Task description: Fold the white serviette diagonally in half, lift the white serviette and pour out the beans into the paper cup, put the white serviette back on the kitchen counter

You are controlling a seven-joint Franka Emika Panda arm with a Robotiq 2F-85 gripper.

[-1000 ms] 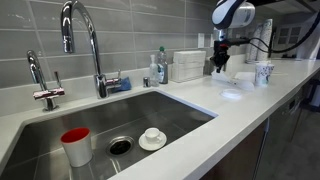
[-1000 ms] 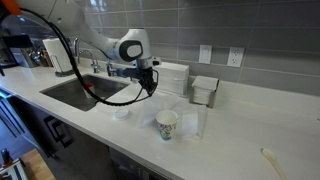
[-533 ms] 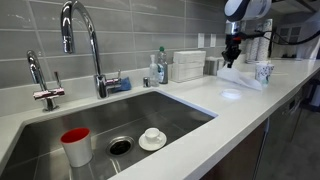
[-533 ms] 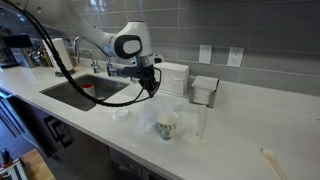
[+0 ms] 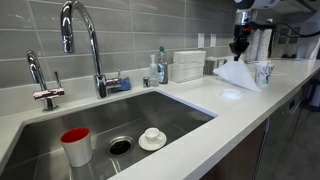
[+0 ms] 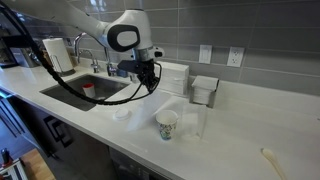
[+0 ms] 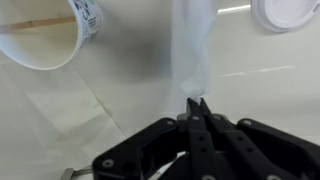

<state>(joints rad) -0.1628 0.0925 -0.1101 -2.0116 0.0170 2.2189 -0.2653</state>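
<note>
White serviette clamped in gripper (jaws pinched tight on top corner); likely light, soft, floppy, easily torn.

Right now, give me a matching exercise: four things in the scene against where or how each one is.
Things:
1. white serviette
2. paper cup
3. red-topped cup
4. gripper

States:
A. standing in the sink
B. shut, pinching paper
C. upright on the kitchen counter
D. lifted, hanging above the counter

Pairs: 1-D, 2-C, 3-A, 4-B
</note>
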